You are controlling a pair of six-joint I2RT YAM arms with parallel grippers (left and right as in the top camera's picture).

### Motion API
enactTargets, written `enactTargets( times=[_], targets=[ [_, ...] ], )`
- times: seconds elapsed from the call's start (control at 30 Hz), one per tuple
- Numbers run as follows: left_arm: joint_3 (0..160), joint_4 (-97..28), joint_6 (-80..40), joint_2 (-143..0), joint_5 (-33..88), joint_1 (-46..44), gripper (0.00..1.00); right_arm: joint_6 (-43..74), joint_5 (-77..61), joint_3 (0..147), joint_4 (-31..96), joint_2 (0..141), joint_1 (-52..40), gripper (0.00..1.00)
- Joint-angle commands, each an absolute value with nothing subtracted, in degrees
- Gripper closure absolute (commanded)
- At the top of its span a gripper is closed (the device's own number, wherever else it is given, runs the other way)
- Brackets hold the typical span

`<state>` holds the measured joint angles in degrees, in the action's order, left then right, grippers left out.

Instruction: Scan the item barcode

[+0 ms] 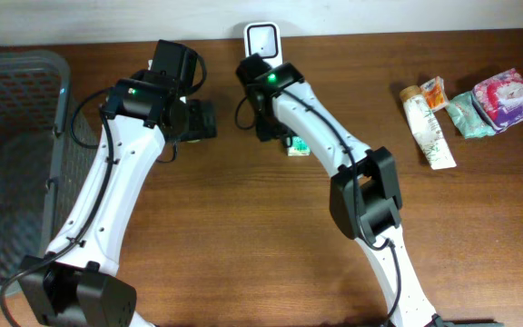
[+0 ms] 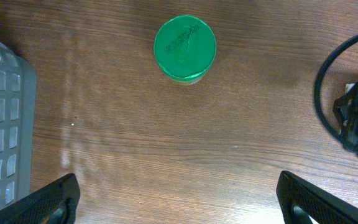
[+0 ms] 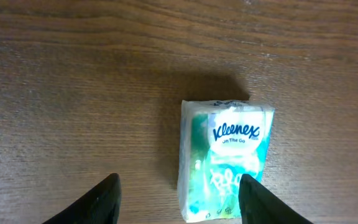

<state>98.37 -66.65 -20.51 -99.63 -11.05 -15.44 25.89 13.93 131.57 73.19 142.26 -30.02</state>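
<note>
A Kleenex tissue pack (image 3: 225, 162), teal and white, lies flat on the wooden table. My right gripper (image 3: 179, 200) hovers over it, open. The pack sits toward the right finger (image 3: 263, 202) and is not clamped. From overhead only a corner of the pack (image 1: 298, 145) shows under the right gripper (image 1: 275, 127), just in front of the white scanner (image 1: 261, 38) at the table's back edge. My left gripper (image 2: 179, 199) is open over bare wood, with a round green lid (image 2: 184, 48) ahead of it. Overhead, the left gripper (image 1: 200, 119) is left of the scanner.
A grey mesh basket (image 1: 16, 136) fills the left side, and its corner (image 2: 2, 124) shows in the left wrist view. At the far right lie a white tube (image 1: 429, 127), an orange sachet (image 1: 434, 91), a teal packet (image 1: 468, 113) and a pink packet (image 1: 508, 96). A black cable (image 2: 328, 74) loops at right.
</note>
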Motion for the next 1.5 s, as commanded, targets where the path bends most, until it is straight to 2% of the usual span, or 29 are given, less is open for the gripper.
enactTargets(
  times=[0.0, 0.03, 0.1, 0.23, 0.27, 0.3, 0.33, 0.37, 0.43, 0.6, 0.77, 0.83, 0.93, 0.97, 1.1, 1.17, 1.27, 1.3, 1.33, 1.43, 1.47],
  targets=[
    [98.3, -66.7, -19.6, -99.5, -11.8, -15.3, 0.01, 29.5, 21.5, 131.8, 72.3, 143.7, -31.5, 0.45],
    [98.3, -66.7, -19.6, -99.5, -11.9, -15.3, 0.01, 29.5, 21.6, 131.7, 72.0, 144.7, -31.5, 0.45],
    [98.3, -66.7, -19.6, -99.5, -11.8, -15.3, 0.01, 29.5, 21.7, 131.6, 71.7, 145.8, -31.4, 0.52],
    [98.3, -66.7, -19.6, -99.5, -11.8, -15.3, 0.01, 29.5, 23.5, 131.4, 71.7, 148.7, -31.4, 0.52],
    [98.3, -66.7, -19.6, -99.5, -11.8, -15.3, 0.01, 29.5, 24.8, 131.0, 71.8, 148.7, -31.4, 0.66],
    [98.3, -66.7, -19.6, -99.5, -11.8, -15.3, 0.01, 29.4, 25.4, 131.0, 72.2, 148.7, -31.3, 0.88],
    [98.3, -66.7, -19.6, -99.5, -11.8, -15.3, 0.01, 29.4, 26.8, 131.1, 72.6, 148.7, -31.3, 0.94],
    [98.3, -66.7, -19.6, -99.5, -11.8, -15.3, 0.01, 29.2, 27.7, 131.2, 73.3, 148.7, -31.2, 0.96],
    [98.3, -66.7, -19.6, -99.5, -11.9, -15.3, 0.01, 29.1, 23.8, 132.2, 74.8, 147.5, -30.1, 0.96],
    [98.3, -66.7, -19.6, -99.5, -11.8, -15.3, 0.01, 8.6, -20.5, 134.7, 76.9, 142.0, -19.1, 0.96],
    [98.3, -66.7, -19.6, -99.5, -11.8, -15.3, 0.01, -13.5, -53.0, 133.7, 85.5, 142.0, -5.4, 0.96],
    [98.3, -66.7, -19.6, -99.5, -11.9, -15.3, 0.01, -13.5, -56.7, 128.7, 83.4, 142.4, -3.0, 0.96],
    [98.3, -66.7, -19.6, -99.5, -11.8, -15.3, 0.01, -11.0, -61.5, 117.6, 71.8, 143.9, -1.0, 0.96],
    [98.3, -66.7, -19.6, -99.5, -11.9, -15.3, 0.01, -10.0, -59.9, 115.8, 69.1, 143.9, 0.1, 0.96],
    [98.3, -66.7, -19.6, -99.5, -11.8, -15.3, 0.01, -8.3, -47.1, 118.2, 75.5, 143.0, 1.9, 0.96],
    [98.3, -66.7, -19.6, -99.5, -11.8, -15.3, 0.01, -5.5, -38.3, 119.7, 78.4, 140.9, 2.3, 0.87],
    [98.3, -66.7, -19.6, -99.5, -11.8, -15.3, 0.01, -5.5, -37.6, 120.2, 82.0, 140.2, 2.3, 0.72],
    [98.3, -66.7, -19.6, -99.5, -11.8, -15.3, 0.01, -5.5, -37.6, 120.2, 82.1, 140.2, 2.3, 0.61],
    [98.3, -66.7, -19.6, -99.5, -11.8, -15.3, 0.01, -5.5, -37.6, 120.2, 82.1, 140.2, 2.3, 0.42],
    [98.3, -66.7, -19.6, -99.5, -11.8, -15.3, 0.01, -5.5, -37.7, 120.2, 80.4, 140.2, 2.2, 0.01],
    [98.3, -66.7, -19.6, -99.5, -11.9, -15.3, 0.01, -5.5, -37.6, 120.2, 79.5, 140.2, 2.2, 0.01]
  ],
)
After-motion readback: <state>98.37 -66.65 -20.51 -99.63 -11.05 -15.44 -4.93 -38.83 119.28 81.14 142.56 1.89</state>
